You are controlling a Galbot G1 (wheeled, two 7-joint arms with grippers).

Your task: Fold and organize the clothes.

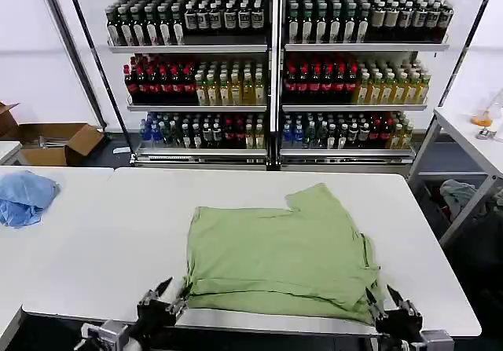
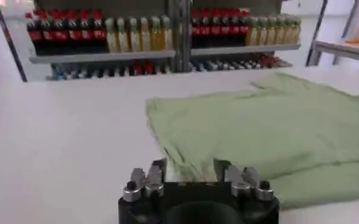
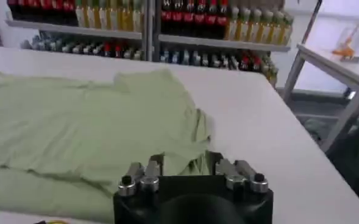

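While head view adds blue cloth (image 1: 25, 196), shirt (image 1: 279, 261) lies flat.

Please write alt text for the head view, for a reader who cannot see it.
A sage-green shirt, partly folded, lies flat on a white table, with the left gripper and right gripper at its two near corners. Shelves of bottled drinks stand behind, and a blue cloth lies at far left.

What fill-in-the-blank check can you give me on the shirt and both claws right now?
1. The green shirt lies on the ____ table.
2. Both the left claw and the right claw sit at the shirt's ____ edge.
3. The blue cloth lies to the robot's ____.
4. Behind the table, shelves hold ____.

Missing words: white; near; left; bottles
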